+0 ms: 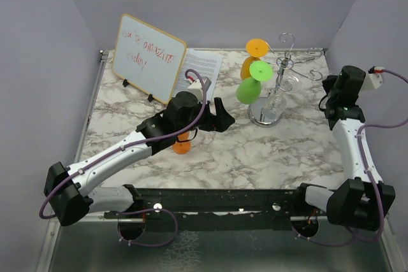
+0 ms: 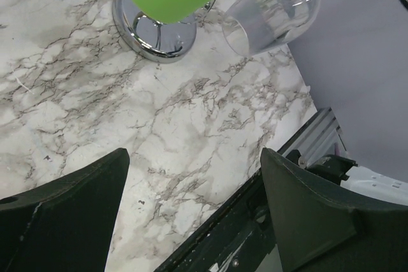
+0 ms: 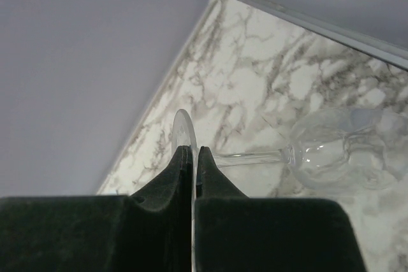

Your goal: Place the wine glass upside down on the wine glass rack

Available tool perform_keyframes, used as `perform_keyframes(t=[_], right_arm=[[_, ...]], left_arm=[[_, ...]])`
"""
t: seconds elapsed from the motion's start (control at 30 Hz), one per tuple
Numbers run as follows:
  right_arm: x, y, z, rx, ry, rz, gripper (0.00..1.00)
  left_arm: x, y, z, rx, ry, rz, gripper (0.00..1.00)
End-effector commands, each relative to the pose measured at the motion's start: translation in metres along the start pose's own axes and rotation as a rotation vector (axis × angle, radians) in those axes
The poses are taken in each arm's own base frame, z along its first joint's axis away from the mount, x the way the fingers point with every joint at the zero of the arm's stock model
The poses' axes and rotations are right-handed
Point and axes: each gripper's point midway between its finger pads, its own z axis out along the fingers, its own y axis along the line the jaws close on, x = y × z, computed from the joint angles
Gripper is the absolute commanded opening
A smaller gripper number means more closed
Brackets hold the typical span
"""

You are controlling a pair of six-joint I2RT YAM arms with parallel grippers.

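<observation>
The wine glass is clear and held tilted, nearly on its side, beside the wine glass rack — its foot is pinched edge-on between the closed fingers of the right gripper, and the stem runs away from them to the bowl. From the left wrist view we see another clear glass hanging on the rack, its mouth pointing down toward the rack's round chrome base, just beside it. We cannot tell whether the held glass touches the rack's wire arms. A green glass hangs upside down on the rack's near left side, and an orange glass hangs upside down behind it. The left gripper hovers over the marble table to the left of the rack — its fingers are spread wide with nothing between them. At the back left stands a whiteboard, with a sheet of paper just beside it.
</observation>
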Motion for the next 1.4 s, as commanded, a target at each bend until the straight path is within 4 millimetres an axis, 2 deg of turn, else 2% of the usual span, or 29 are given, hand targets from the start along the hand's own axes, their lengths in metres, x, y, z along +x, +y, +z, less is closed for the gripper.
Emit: perform_keyframes(t=[0.0, 0.13, 0.27, 0.4, 0.63, 0.8, 1.0, 1.17, 1.37], right_arm=[[-0.064, 0.050, 0.008, -0.124, -0.185, 0.091, 0.01], [-0.080, 0.081, 0.014, -0.229, -0.207, 0.070, 0.01], [-0.082, 0.117, 0.015, -0.383, -0.177, 0.015, 0.01], [-0.072, 0.144, 0.018, -0.510, -0.102, -0.051, 0.01], [-0.055, 0.181, 0.002, -0.728, 0.015, -0.102, 0.01], [-0.044, 0.189, -0.008, -0.796, 0.093, -0.098, 0.01], [-0.031, 0.187, -0.021, -0.817, 0.186, -0.080, 0.01], [-0.031, 0.184, -0.038, -0.825, 0.202, -0.062, 0.01], [-0.027, 0.181, -0.046, -0.805, 0.253, -0.055, 0.01]], left_arm=[[-0.005, 0.005, -0.006, -0.022, -0.014, 0.022, 0.85], [-0.004, 0.015, -0.006, -0.066, -0.016, 0.024, 0.85], [-0.007, 0.016, -0.006, -0.067, -0.023, 0.027, 0.85], [-0.006, 0.019, -0.003, -0.075, -0.018, 0.028, 0.85], [0.001, 0.024, 0.001, -0.084, 0.006, 0.019, 0.85], [0.002, 0.024, 0.001, -0.082, 0.010, 0.015, 0.85], [0.003, 0.027, 0.000, -0.088, 0.010, 0.011, 0.85], [0.003, 0.028, 0.000, -0.088, 0.012, 0.009, 0.85], [0.004, 0.029, 0.000, -0.088, 0.014, 0.006, 0.85]])
